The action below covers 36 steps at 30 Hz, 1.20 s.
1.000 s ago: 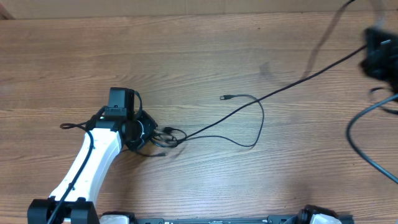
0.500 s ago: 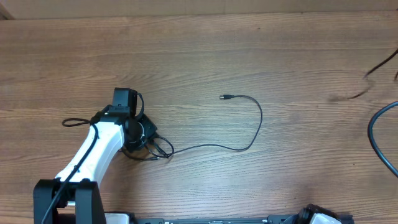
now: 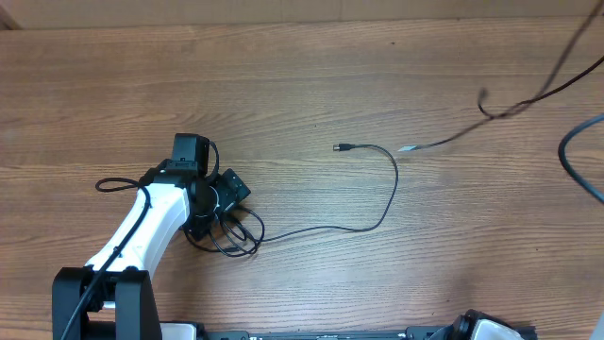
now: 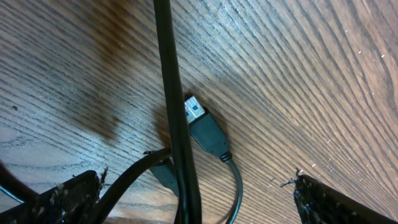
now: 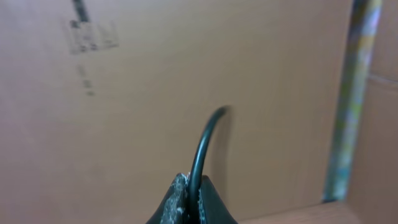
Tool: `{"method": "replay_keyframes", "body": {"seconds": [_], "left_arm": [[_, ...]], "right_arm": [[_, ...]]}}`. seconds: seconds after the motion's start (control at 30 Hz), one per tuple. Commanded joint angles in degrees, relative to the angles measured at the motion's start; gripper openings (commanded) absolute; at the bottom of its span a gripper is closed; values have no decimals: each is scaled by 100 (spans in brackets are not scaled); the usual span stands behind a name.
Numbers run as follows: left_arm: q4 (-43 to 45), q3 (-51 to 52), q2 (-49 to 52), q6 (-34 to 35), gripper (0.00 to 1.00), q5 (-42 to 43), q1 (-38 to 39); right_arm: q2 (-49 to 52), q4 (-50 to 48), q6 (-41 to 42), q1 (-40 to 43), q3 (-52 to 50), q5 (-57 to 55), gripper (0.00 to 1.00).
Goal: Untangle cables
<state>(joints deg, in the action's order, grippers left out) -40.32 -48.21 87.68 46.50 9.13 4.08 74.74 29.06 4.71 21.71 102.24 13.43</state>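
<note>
My left gripper stands open over a small knot of black cables on the wooden table. From that knot one cable curves right and ends in a plug. In the left wrist view a cable runs down between my open fingertips, next to a plug with a blue insert. Held off the table, another cable stretches toward the upper right, its free end hanging low. My right gripper is shut on a black cable and is outside the overhead view.
A thicker black arm wire loops in at the right edge of the table. The left arm's own wire loops out to its left. A cardboard wall fills the right wrist view.
My left gripper has opened and let go of the knot. The cable in my right gripper has slid out of the knot to the upper right, leaving one cable trailing from it.
</note>
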Motion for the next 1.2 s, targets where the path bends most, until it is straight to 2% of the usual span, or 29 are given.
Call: {"method": "replay_keyframes", "body": {"seconds": [0.0, 0.1, 0.2, 0.3, 0.43, 0.6, 0.77, 0.9, 1.1, 1.17], "left_arm": [[4, 11, 35, -24, 100, -72, -26], [4, 11, 33, -24, 100, -72, -26], [7, 11, 33, -24, 100, -72, -26], [4, 11, 35, -24, 100, -72, -26], [7, 11, 33, -24, 100, -70, -26], [4, 11, 33, -24, 100, -72, -26], [4, 11, 33, -24, 99, -72, -26], [7, 11, 33, -24, 100, -72, -26], [4, 11, 33, -24, 99, -72, -26], [7, 11, 33, -24, 100, -72, -26]], "right_arm": [[376, -258, -525, 11, 101, -911, 4], [807, -789, -525, 28, 101, -2138, 4], [1204, -1779, -544, 101, 101, -3338, 4], [1456, -2712, -927, 216, 101, -3416, 4], [1792, -3230, -1062, 442, 101, -3416, 4], [2581, -2684, -1014, 857, 101, -2909, 4], [3578, -1554, -374, 992, 101, -1840, 4], [4339, -1038, 81, 988, 101, -1572, 4], [4701, -940, 199, 986, 101, -1329, 5], [4701, -1119, 199, 986, 103, -1329, 10]]}}
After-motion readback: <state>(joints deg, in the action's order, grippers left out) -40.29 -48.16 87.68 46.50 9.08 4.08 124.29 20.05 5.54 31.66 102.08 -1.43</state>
